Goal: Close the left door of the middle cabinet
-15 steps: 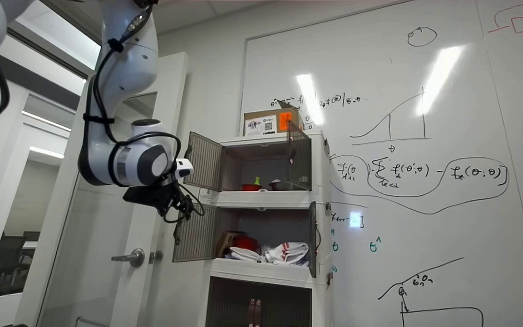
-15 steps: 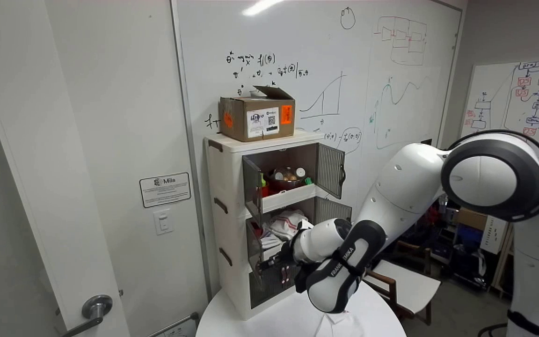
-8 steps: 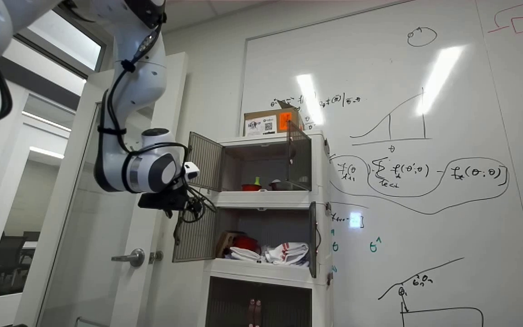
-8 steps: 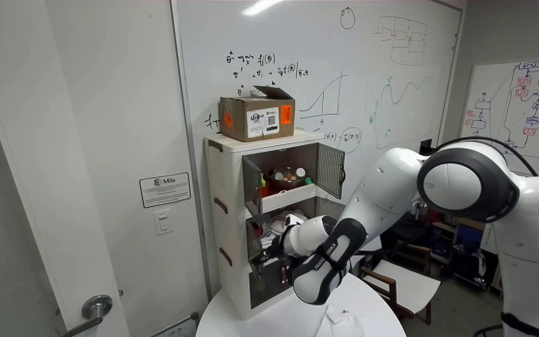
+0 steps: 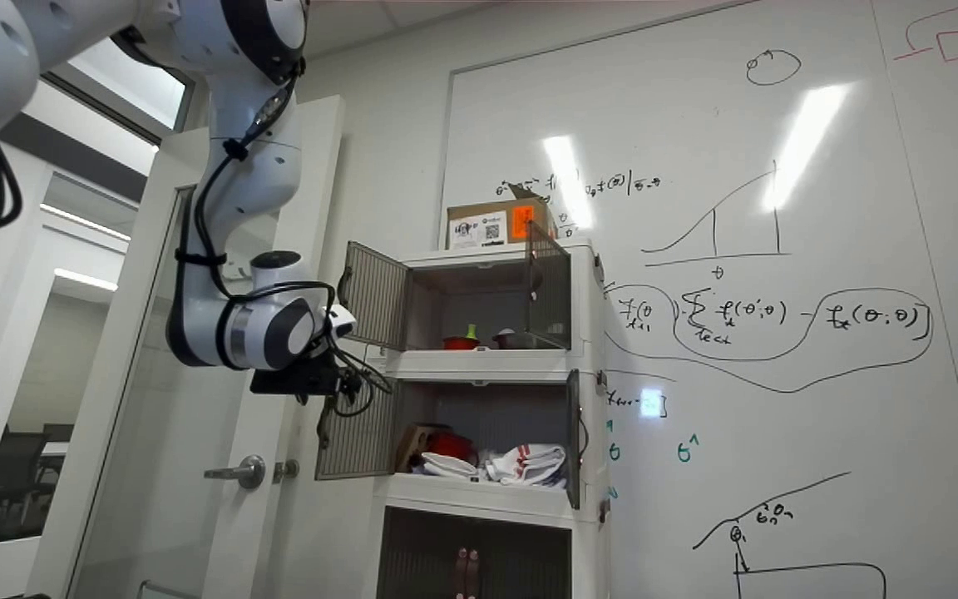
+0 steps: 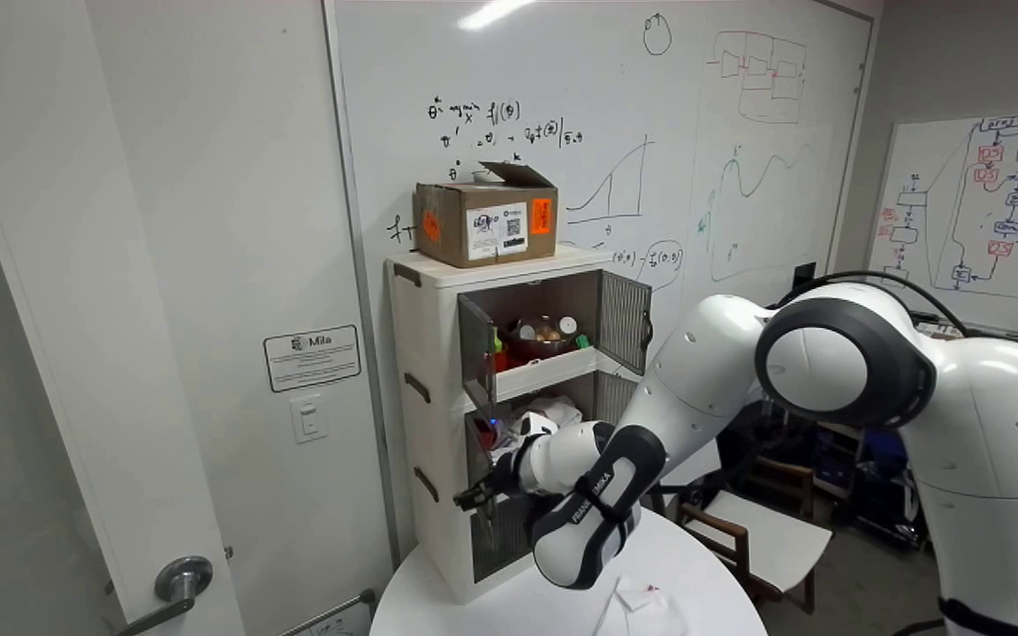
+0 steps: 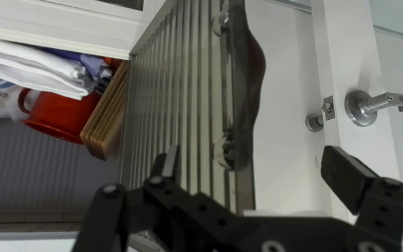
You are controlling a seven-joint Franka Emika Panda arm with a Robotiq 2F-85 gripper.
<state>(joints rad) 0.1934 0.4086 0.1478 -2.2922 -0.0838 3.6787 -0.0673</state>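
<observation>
Left of centre in an exterior view, the left door (image 5: 367,441) of the smooth white middle cabinet (image 5: 516,409) stands swung out, a flat smoky-grey panel with close vertical ribs. In the wrist view it fills the middle, its ribs glossy, a bowed dark-red handle (image 7: 258,70) along the free edge. The gripper (image 7: 252,162) spreads its jaws wide at the bottom there; the free edge shows between the blocky black fingers (image 7: 345,178), and whether either touches it cannot be told. At the left lie a shiny red pot (image 7: 65,112), soft folded white cloths (image 7: 30,66), cut off by the view's edge, and a layered brown stack (image 7: 107,119) of uncertain material. In an exterior view the robot arm (image 6: 562,459) hides much of the middle cabinet; its fingertips there are dark and hard to make out.
</observation>
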